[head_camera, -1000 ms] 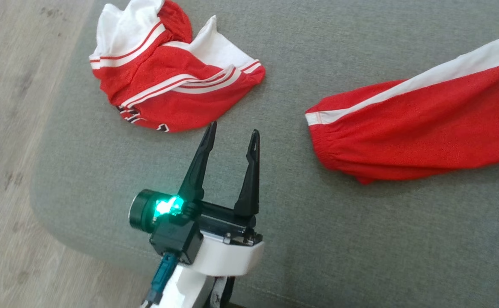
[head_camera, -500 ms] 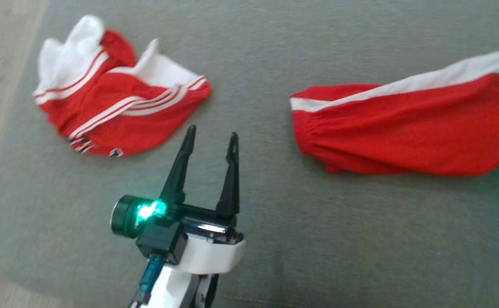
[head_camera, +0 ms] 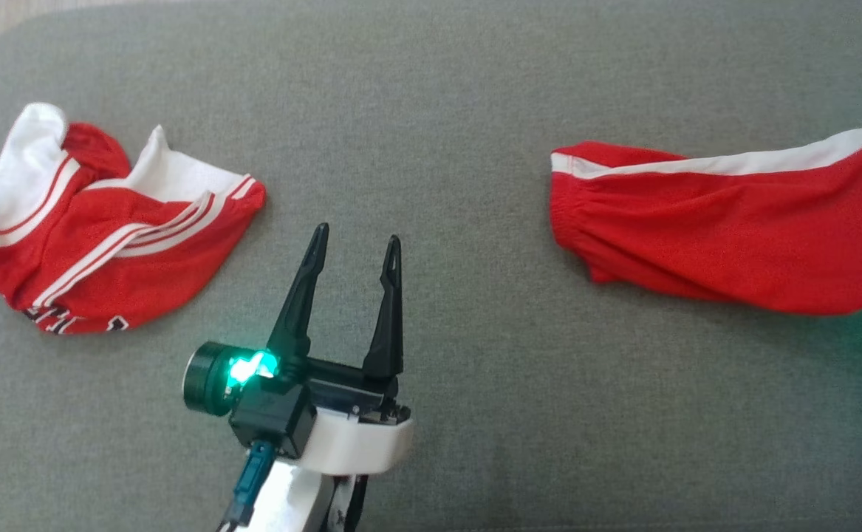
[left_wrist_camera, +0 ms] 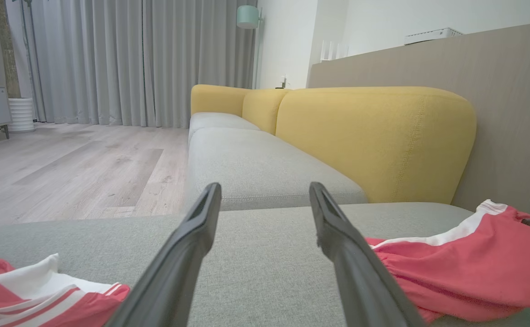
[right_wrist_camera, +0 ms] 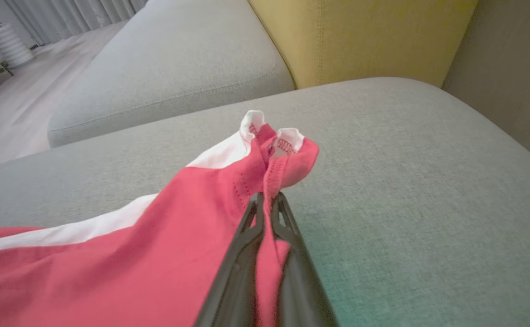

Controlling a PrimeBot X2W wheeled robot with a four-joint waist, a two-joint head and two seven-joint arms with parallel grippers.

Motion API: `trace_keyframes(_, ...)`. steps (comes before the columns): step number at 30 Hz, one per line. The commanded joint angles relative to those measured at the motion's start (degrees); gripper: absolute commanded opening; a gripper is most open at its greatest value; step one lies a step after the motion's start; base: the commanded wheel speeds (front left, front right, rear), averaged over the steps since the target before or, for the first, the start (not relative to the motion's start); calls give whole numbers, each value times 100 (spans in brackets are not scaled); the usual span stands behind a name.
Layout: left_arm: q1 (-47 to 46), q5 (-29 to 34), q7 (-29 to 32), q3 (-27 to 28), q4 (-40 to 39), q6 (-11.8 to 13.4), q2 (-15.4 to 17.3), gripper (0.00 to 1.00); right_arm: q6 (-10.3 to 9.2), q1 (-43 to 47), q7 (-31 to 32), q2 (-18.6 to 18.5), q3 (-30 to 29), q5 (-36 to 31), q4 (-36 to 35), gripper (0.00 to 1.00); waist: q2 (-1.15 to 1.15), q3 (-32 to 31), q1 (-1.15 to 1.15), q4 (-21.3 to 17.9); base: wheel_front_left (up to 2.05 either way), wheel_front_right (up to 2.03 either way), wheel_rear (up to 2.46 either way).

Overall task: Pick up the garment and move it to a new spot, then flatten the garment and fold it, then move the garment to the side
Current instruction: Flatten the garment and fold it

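Observation:
The garment is red with a white side stripe and lies stretched across the right of the grey sofa seat, running off the head view's right edge. In the right wrist view my right gripper is shut on a bunched corner of this garment, with red cloth pinched between the fingers. My left gripper hovers open over bare cushion between the two pieces of clothing, holding nothing. From the left wrist, the left gripper shows open, with the garment low on the right.
A second crumpled red-and-white piece of clothing lies at the seat's left end, also visible low left from the left wrist. A yellow backrest stands behind the seat, with another grey cushion and wooden floor beyond.
The head camera has swung, so the whole picture shifted and the floor at the left left the frame. The right gripper has gone from open to shut. The left gripper stays open.

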Motion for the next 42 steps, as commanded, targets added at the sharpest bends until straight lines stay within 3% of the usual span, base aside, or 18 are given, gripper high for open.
trace_keyframes(1, -30, 21, -28, 168, -162, 0, 3, 100, -4, -34, -83, -117, 2, -37, -103, 0, 0, -58, 0, -25, 0, 0, 0)
trace_keyframes(12, 282, -18, -28, 285, -68, -86, 3, 100, -4, -248, -295, 274, -69, -593, -1354, 0, 0, -515, 0, -63, 0, 0, 0)
trace_keyframes(23, 445, -45, -28, 306, -114, -105, 3, 100, -4, 398, 25, 1749, -359, -1922, -2349, 0, 0, -564, 0, 160, 0, 0, 0)
trace_keyframes(24, 450, -47, -28, 305, -113, -107, 3, 100, -4, 477, 98, 1880, -368, -2152, -2391, 4, 0, -560, 0, 178, 0, 0, 0)
trace_keyframes(25, 455, -51, -28, 301, -111, -110, 3, 100, -4, 582, 165, 2050, -394, -2341, -2435, 40, 0, -559, 0, 199, 0, 0, 0)
trace_keyframes(26, 462, -64, -28, 294, -103, -110, 3, 100, -4, 708, 233, 2243, -414, -2473, -2506, 89, 0, -555, 0, 221, 0, 0, 0)
trace_keyframes(27, 464, -83, -28, 286, -101, -105, 3, 100, -4, 839, 298, 2401, -427, -2612, -2588, 100, 0, -549, 0, 244, 0, 0, 0)
trace_keyframes(33, 514, -136, -28, 281, -102, -38, 3, 100, -4, 1630, 82, 2865, -1432, -3659, -3285, 100, 0, -627, 0, 337, 0, 0, 0)
trace_keyframes(38, 663, -185, -28, 328, -89, -1, 3, 100, -4, 2535, -33, 2889, -2548, -4277, -3984, 100, 0, -836, 0, 387, 0, 0, 0)
trace_keyframes(42, 777, -195, -28, 400, -116, 43, 3, 100, -4, 3014, -135, 2869, -3031, -4412, -4148, 100, 0, -994, 0, 407, 0, 0, 0)
